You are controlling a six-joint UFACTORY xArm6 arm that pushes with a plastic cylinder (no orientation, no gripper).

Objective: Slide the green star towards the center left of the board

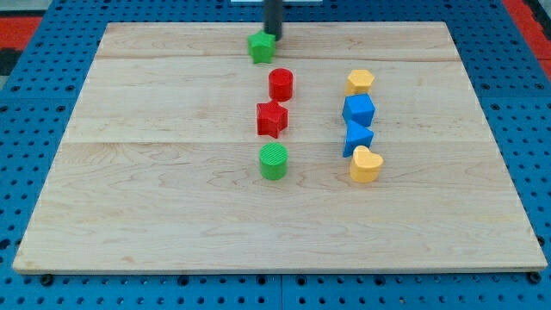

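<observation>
The green star (261, 47) lies flat near the board's far edge, about midway across (its points look blunt), with nothing resting on it.

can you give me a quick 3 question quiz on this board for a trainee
1. True or false: my tip is at the upper right edge of the green star.
2. Which block lies nearest the view's bottom in the middle column? A) red cylinder B) red star C) green cylinder
3. Fill in: the right-hand column holds two yellow blocks and two ____ blocks.

Key: 1 true; 2 C; 3 blue. That column runs yellow block, blue cube, blue block, yellow heart.
</observation>
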